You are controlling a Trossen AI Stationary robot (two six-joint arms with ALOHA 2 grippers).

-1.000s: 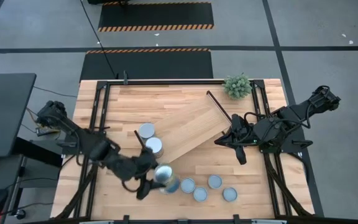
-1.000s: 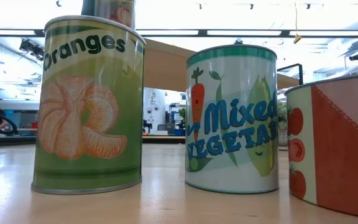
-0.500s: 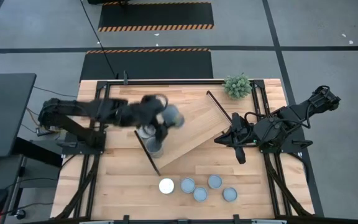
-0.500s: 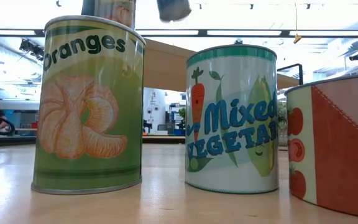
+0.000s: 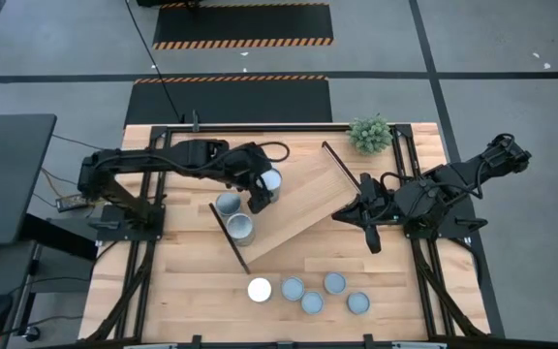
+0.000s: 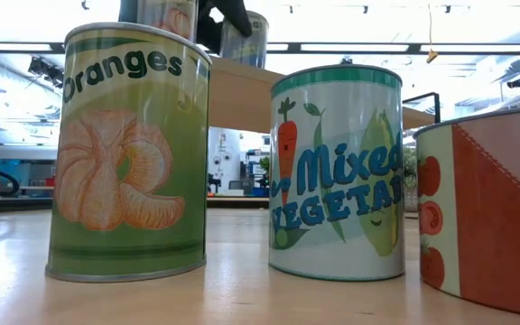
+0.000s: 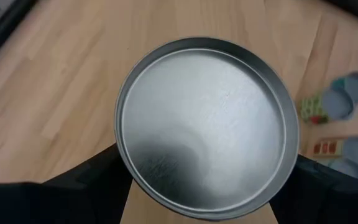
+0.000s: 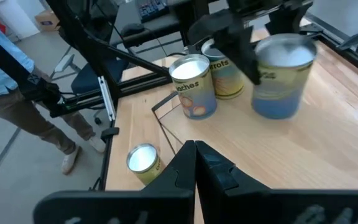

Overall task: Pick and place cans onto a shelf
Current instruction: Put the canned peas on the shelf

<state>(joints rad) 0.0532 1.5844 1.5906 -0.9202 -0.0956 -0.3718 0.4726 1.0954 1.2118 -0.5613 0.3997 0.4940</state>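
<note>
Left hand point(image 5: 263, 189) clamped on a can point(image 5: 270, 180) above the shelf's point(image 5: 303, 199) left end; right hand point(image 5: 368, 233) together, far right.

Bright even overhead light, ceiling strip lights point(image 6: 350, 47) glaring, soft shadows, blurred wrist views.

Landmark: the shelf point(image 5: 298, 204), lying slantwise across the middle of the tabletop point(image 5: 182, 281).

Over the shelf's left end: one can point(image 5: 269, 180), held in the left gripper point(image 5: 263, 190).
On the shelf, at its left end: two cans point(image 5: 229, 204) point(image 5: 240, 228), side by side, touching or nearly so.
Near side of the shelf, toward the table's front edge: five cans in a loose row point(image 5: 260, 289) point(image 5: 292, 289) point(image 5: 312, 302) point(image 5: 334, 282) point(image 5: 357, 303).
Beyond the far right end: a small plant point(image 5: 370, 134).
At the right end: the right gripper point(image 5: 359, 210).
</note>
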